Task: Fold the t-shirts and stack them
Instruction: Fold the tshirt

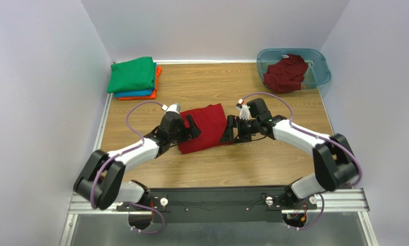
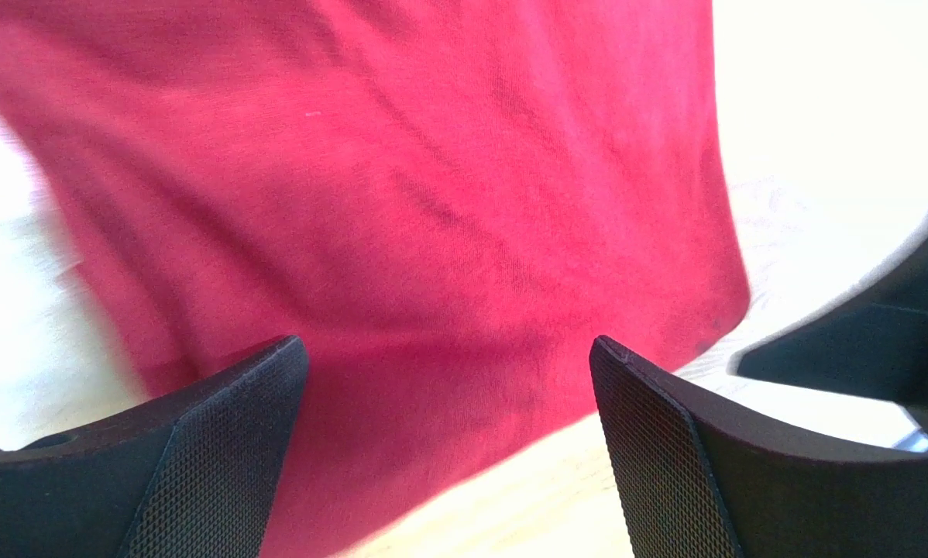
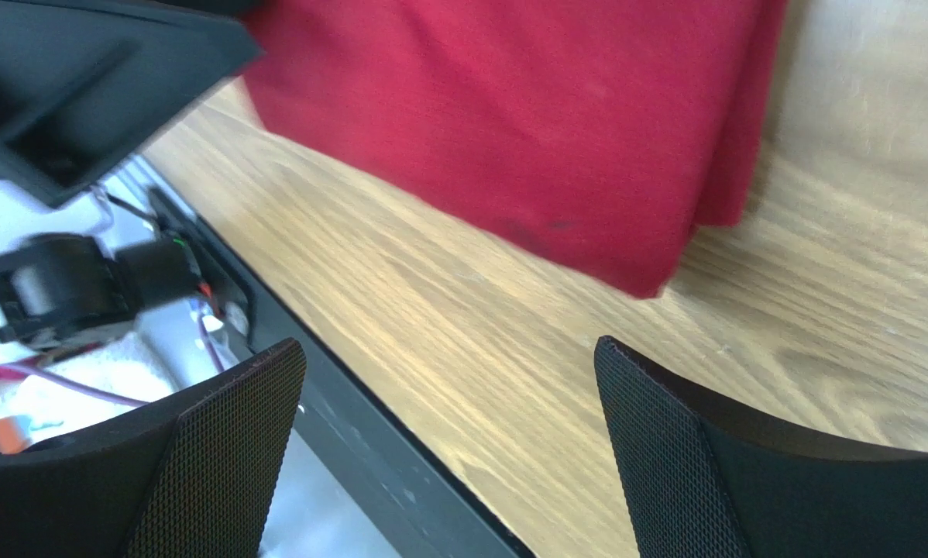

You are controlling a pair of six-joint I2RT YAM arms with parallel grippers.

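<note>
Left fingers (image 2: 213, 465) stand wide apart with nothing between them, at the left edge of the folded dark red t-shirt (image 1: 205, 127) lying mid-table. My right fingers (image 3: 690, 465) gape just as wide at its right edge. Far left I see a stack: green t-shirt (image 1: 132, 74) over blue t-shirt (image 1: 140, 93) over orange t-shirt (image 1: 158, 76). A crumpled dark red t-shirt (image 1: 286, 73) sits in the teal tub (image 1: 319, 69), far right. The wood-grain table (image 1: 242, 164) is enclosed by plain white walls (image 1: 37, 77).
</note>
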